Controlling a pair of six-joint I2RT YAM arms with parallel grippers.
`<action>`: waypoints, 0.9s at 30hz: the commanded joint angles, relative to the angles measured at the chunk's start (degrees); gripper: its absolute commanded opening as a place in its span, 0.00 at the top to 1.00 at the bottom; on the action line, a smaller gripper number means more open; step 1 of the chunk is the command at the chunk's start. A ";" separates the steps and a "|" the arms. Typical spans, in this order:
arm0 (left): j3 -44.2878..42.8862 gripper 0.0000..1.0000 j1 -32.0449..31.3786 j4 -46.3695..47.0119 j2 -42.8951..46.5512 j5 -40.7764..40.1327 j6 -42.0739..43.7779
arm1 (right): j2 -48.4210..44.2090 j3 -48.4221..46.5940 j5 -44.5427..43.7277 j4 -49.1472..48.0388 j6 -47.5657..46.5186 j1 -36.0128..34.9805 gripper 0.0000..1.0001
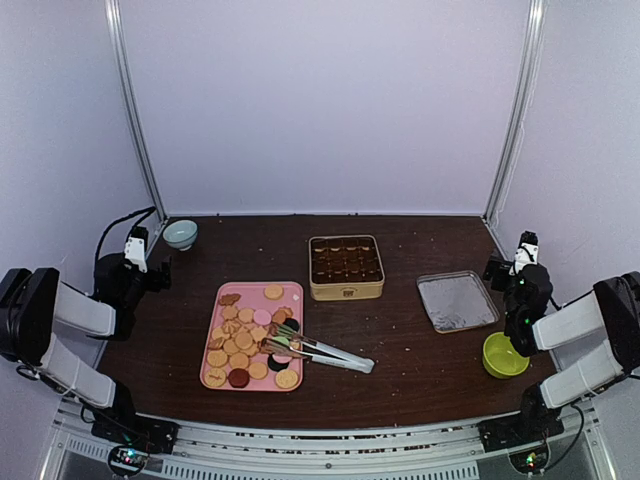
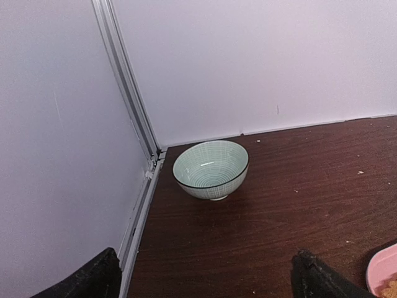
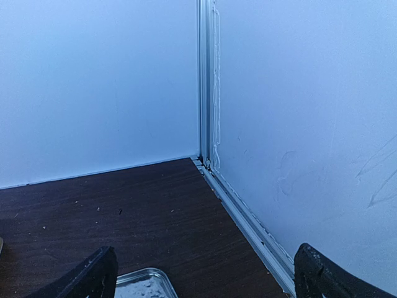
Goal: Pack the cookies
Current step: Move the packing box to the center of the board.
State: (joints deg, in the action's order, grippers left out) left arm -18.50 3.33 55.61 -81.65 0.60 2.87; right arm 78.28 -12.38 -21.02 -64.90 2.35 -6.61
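Lying flat, cookies (image 1: 243, 340) spread near-to-far.

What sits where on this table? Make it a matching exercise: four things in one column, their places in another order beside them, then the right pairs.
Things
1. cookies
2. tongs
3. pale green bowl
4. yellow-green bowl

Places
A. far left corner of the table
B. spread over the pink tray
C. near right side of the table
D. one end over the pink tray, the other end on the table

Pairs: 1-B, 2-D, 3-A, 4-C
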 commanded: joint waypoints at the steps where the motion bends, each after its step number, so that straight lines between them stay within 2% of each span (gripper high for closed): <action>1: -0.57 0.02 0.27 2.31 -0.04 -0.14 -0.51 | -0.42 -0.54 0.19 -0.04 0.47 0.28 0.00; 13: -0.66 0.02 0.20 2.18 -0.03 0.00 -0.55 | -0.67 -0.81 -0.72 -0.16 0.45 0.20 0.00; 15: -0.96 0.02 0.32 1.31 0.34 -0.62 -0.91 | -4.03 -2.09 -0.91 5.14 0.12 -0.15 0.00; 16: -3.20 0.02 0.35 -2.65 1.24 -1.45 -1.27 | -6.71 -3.70 -3.65 8.88 0.35 -0.87 0.00; 17: -6.58 0.02 0.37 -8.32 2.03 -2.53 -1.70 | -10.10 -6.76 -6.68 19.77 1.67 -1.11 0.00; 19: -15.62 0.02 0.43 -23.86 1.94 -4.10 -1.88 | -16.05 -12.58 -11.86 33.71 8.00 -0.93 0.00; 21: -25.52 0.02 0.42 -39.09 0.24 -2.95 0.16 | -20.33 -16.44 -10.40 40.89 9.49 -0.77 0.00; 23: -33.92 0.02 0.45 -51.33 -1.73 -2.30 0.58 | -23.51 -20.11 -4.08 47.28 8.48 -0.77 0.00; 27: -44.21 0.03 0.45 -69.79 -3.67 3.84 4.62 | -27.40 -24.85 -1.77 57.70 15.29 0.75 0.00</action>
State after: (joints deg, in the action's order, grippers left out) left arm -55.81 3.44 11.79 -83.37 -0.43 3.42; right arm 53.56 -33.87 -26.22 -25.67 10.20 -7.25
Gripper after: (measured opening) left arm 0.976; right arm 0.999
